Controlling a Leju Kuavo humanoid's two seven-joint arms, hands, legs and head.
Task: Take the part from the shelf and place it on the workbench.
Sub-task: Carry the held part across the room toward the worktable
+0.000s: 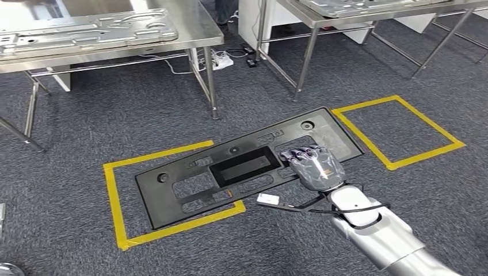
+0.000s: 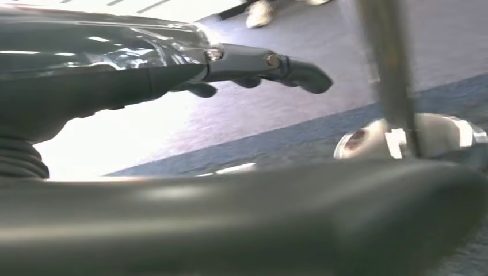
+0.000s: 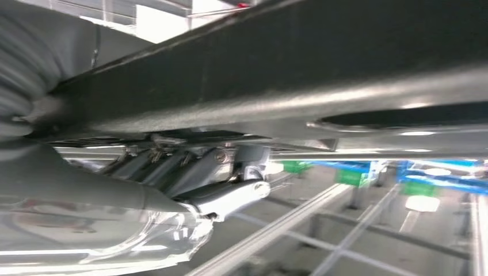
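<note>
My right arm reaches forward and down from the lower right, and my right robot hand (image 1: 315,167) grips the long black part (image 1: 241,165) near its right end, fingers curled over its edge. The part hangs level above the grey carpet floor (image 1: 115,115), over a yellow tape rectangle (image 1: 115,201), short of the steel tabletop (image 1: 195,29). In the left wrist view my left robot hand (image 2: 172,63) stretches its fingers out straight and apart, grasping nothing.

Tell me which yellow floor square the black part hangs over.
The left square; the part covers its inside and right edge. The right square lies bare beside the part's end.
</note>
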